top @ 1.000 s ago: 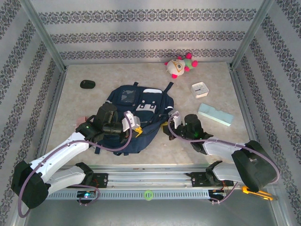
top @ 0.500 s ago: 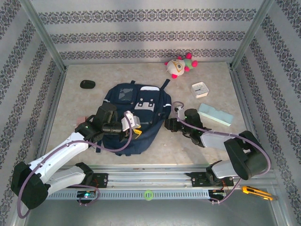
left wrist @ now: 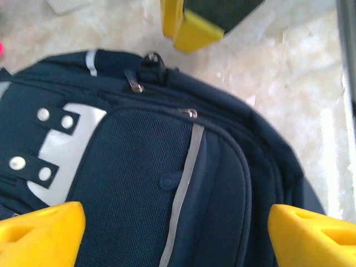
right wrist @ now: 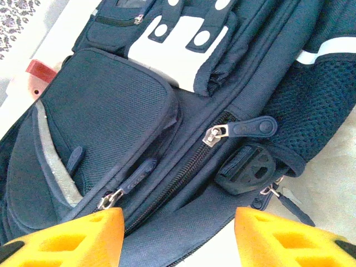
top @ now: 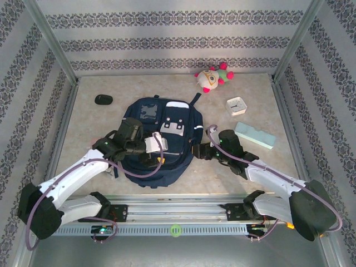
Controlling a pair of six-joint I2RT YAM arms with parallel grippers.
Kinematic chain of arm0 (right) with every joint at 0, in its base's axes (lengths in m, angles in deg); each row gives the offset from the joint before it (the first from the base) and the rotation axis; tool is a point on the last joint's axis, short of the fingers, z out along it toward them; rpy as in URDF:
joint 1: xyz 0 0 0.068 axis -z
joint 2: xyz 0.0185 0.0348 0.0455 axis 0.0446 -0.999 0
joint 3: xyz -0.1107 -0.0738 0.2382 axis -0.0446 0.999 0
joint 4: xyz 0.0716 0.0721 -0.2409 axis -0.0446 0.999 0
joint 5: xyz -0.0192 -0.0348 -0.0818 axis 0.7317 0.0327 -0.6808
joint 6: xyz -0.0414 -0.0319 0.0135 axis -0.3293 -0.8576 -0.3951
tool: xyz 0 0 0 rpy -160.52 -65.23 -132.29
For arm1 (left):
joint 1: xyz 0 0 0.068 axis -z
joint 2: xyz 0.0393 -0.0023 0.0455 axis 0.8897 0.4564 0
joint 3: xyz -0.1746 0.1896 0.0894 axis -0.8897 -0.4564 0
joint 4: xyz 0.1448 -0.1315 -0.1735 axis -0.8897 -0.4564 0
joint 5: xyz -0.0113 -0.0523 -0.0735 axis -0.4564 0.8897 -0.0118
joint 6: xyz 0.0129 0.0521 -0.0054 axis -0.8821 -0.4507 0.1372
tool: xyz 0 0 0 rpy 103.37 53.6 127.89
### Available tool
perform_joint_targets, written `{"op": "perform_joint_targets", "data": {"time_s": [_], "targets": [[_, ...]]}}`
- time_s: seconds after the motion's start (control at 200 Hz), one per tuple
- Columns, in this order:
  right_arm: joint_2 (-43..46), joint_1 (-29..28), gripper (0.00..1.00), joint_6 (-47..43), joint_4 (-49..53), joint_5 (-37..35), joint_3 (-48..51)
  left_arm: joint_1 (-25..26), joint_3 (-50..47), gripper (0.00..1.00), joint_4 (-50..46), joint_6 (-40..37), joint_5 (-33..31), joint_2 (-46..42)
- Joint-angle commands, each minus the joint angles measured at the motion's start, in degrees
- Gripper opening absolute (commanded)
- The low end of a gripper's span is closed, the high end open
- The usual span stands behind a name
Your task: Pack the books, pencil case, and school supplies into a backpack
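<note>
The navy backpack (top: pixel 167 119) lies flat in the middle of the table, front up, white patches towards the back. My left gripper (top: pixel 160 149) hovers open over its lower front pocket (left wrist: pixel 139 178), yellow fingertips (left wrist: pixel 41 233) wide apart with nothing between them. At the backpack's right edge my right gripper (top: pixel 196 151) is open above the main zipper (right wrist: pixel 183 172) and a zipper pull (right wrist: pixel 245 128). The mint-green pencil case (top: pixel 254 135) lies on the table to the right. A small pinkish-red block (right wrist: pixel 40 75) pokes out beside the backpack's left side. The books are out of view.
A white square clock (top: pixel 236 105) sits behind the pencil case, a plush toy (top: pixel 213 77) at the back wall, and a black oval object (top: pixel 103 99) at the back left. Metal frame posts and patterned walls close in the table (top: pixel 250 167).
Both grippers have gone from shut to open and let go of the backpack. The backpack now lies flatter. The left gripper has moved up over the front pocket.
</note>
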Motion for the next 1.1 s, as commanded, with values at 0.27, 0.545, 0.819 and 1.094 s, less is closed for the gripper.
{"op": "perform_joint_targets", "data": {"time_s": [0.27, 0.545, 0.819, 1.094], "targets": [[0.48, -2.32, 0.57, -4.85, 0.83, -0.52, -2.02, 4.28, 0.74, 0.93, -0.21, -10.55, -4.70, 8.21], [0.09, -2.35, 0.58, -5.39, -0.23, -0.23, -2.04, 6.20, 0.16, 0.94, 3.10, -11.49, -11.61, 12.69], [1.95, -2.36, 0.58, -7.05, -0.19, -0.81, -1.26, 6.20, -0.86, 0.76, 12.22, -6.89, -17.68, 15.12], [4.97, -0.21, 0.59, -9.54, 0.01, 0.31, -1.11, 5.28, -3.23, 0.00, 14.13, 0.33, -13.06, 7.54]]}}
